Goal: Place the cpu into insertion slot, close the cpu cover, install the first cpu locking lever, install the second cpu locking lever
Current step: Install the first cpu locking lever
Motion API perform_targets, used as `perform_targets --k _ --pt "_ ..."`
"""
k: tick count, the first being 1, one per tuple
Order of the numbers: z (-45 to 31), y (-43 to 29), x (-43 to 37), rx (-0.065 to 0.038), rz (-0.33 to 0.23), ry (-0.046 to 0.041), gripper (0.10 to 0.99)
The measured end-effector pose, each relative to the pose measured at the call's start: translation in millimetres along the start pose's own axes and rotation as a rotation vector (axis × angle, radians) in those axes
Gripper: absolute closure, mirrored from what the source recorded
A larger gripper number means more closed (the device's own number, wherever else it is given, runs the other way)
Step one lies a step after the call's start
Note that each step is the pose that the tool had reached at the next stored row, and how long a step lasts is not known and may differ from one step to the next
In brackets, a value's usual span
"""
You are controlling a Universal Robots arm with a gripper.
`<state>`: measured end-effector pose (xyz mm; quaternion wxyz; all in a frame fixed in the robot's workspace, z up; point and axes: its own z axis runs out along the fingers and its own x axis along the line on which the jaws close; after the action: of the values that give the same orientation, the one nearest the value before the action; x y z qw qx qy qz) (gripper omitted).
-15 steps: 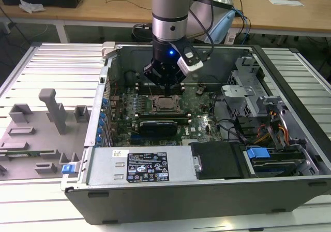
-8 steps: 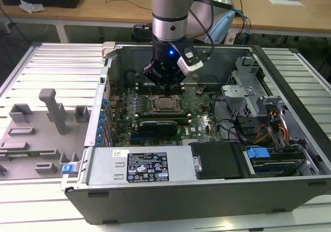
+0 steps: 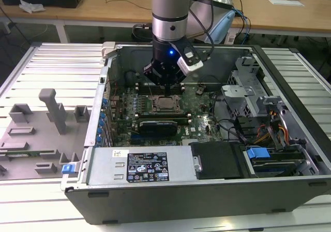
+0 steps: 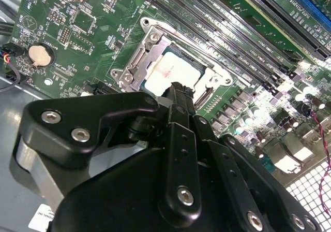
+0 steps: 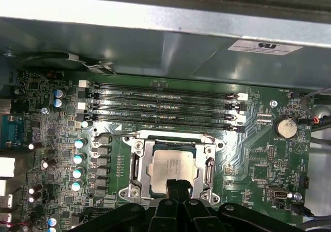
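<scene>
Tool [image 3: 168, 90]: fingers drawn together into one narrow dark tip with nothing seen between them. It hangs straight down inside the open computer case [image 3: 155, 198], and in both wrist views the tip [image 4: 178, 91] [image 5: 176, 184] sits at the socket's edge, just over the rim of the chip.
Cpu [image 5: 173, 165]: lying flat in the insertion slot [image 5: 135, 145], silver-grey top facing up; also seen in the second wrist view [image 4: 169, 69].
Cpu cover [image 5: 209, 162]: lowered over the chip, its frame lying around the metal top.
Locking levers: position cannot be told.
Memory slots [image 5: 160, 105]: four long dark rows just beside the socket.
Coin battery [image 5: 285, 127]: on the green board, well apart from the socket.
Grey fixture tray [image 3: 46, 123]: on the ribbed desk [image 3: 57, 66], at the exterior view's left of the case.
</scene>
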<state>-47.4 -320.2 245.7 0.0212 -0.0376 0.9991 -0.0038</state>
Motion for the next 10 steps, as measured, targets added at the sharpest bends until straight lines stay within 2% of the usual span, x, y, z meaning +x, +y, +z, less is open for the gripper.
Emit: perform_targets --k 5,10 --pt "-0.1 0.1 0.6 0.000 0.000 0.0000 0.980" --pt "-0.3 1.0 5.8 0.000 0.000 0.0000 0.980"
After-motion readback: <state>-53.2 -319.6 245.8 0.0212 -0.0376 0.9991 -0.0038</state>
